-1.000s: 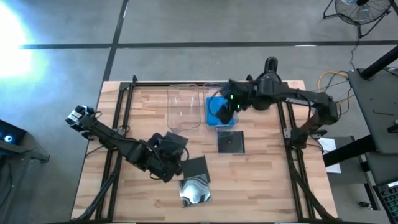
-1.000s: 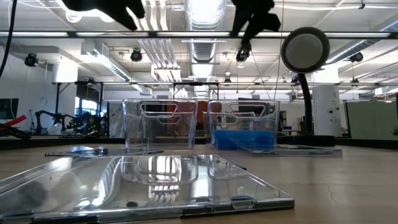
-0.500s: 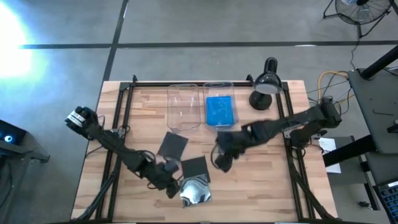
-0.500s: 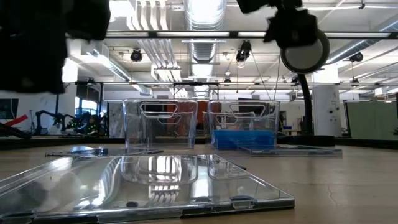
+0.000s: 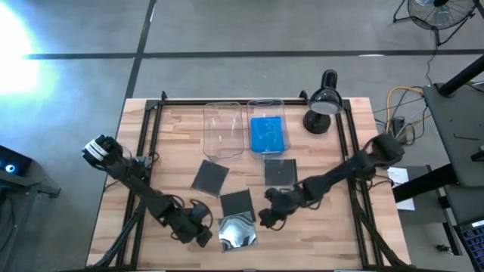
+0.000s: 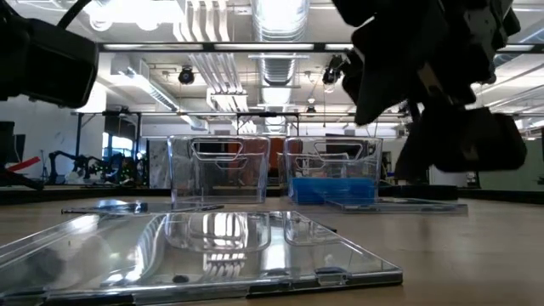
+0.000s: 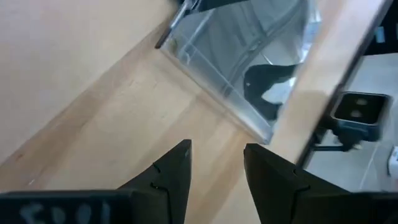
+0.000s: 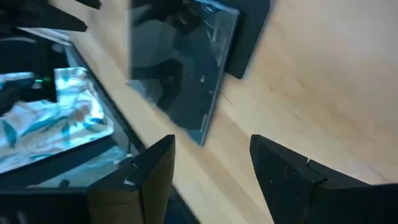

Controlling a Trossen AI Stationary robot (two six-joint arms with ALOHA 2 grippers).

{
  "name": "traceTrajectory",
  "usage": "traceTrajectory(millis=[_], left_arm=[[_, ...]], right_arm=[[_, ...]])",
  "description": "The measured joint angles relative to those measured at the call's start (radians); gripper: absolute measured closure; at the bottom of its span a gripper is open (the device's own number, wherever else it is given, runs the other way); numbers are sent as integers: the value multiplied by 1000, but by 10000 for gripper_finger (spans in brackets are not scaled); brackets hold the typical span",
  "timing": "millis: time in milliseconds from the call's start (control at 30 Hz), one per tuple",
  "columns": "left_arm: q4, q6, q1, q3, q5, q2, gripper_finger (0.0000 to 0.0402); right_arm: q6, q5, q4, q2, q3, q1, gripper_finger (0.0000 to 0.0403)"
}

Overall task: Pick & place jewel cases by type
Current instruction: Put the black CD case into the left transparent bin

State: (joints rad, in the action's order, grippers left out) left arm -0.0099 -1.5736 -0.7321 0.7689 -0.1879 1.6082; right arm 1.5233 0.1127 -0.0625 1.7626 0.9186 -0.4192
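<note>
A: Both arms have moved since a second ago. Your right end effector was over the blue bin then; now it sits low at the desk's near edge, beside the clear jewel case. Left end effector slid from the dark case down to the other side of that same clear case.

B: Finger state?

A: Both spread, nothing held. You can see the left fingers apart over bare wood, clear case ahead of them at the desk edge. Right fingers are also apart, with a dark case ahead.

B: Where are your cases?

A: Blue jewel cases lie in the right clear bin. Left clear bin looks empty. Three dark cases lie flat on the desk: one below the left bin, one below the blue bin, one between them, nearer you. Clear case lies just past that last one, at the near edge.

B: Low view?

A: Clear case fills the foreground, both bins behind it, right arm dark at upper right.
</note>
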Motion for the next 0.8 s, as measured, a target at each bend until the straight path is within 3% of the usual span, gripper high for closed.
traceTrajectory(millis=[367,600,800], left_arm=[[7,-40,20,143,4,191,273],[13,-18,35,154,3,207,273],[10,11,41,147,15,208,273]], right_arm=[[-38,45,3,190,149,5,199],[-53,46,-3,292,236,5,200],[-121,10,7,304,257,3,200]])
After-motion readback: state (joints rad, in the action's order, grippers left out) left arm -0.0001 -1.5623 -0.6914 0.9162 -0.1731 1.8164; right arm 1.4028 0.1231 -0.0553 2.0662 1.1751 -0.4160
